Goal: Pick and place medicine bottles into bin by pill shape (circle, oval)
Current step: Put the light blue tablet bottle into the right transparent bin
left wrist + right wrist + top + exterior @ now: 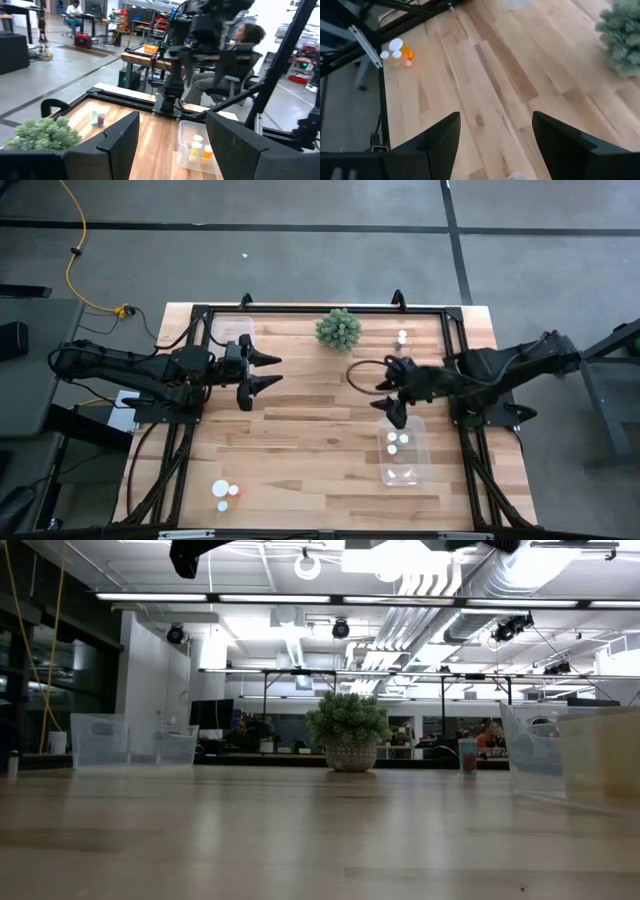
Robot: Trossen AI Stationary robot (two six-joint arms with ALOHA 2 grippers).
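Observation:
Small orange, yellow and red bottles with white caps stand in three places. Three sit in the clear bin at the near right. A group stands loose at the near left. Two stand at the far right, and the left wrist view shows them too. A second clear bin is at the far left. My left gripper hovers level and open beside that bin, with nothing between its fingers. My right gripper hangs open above the table, just beyond the right bin's far end, and holds nothing.
A spiky green plant ball in a pot stands at the far middle of the table. A black cable loop hangs from my right gripper. A person sits in a chair beyond the table's right side. Bare wood lies across the middle.

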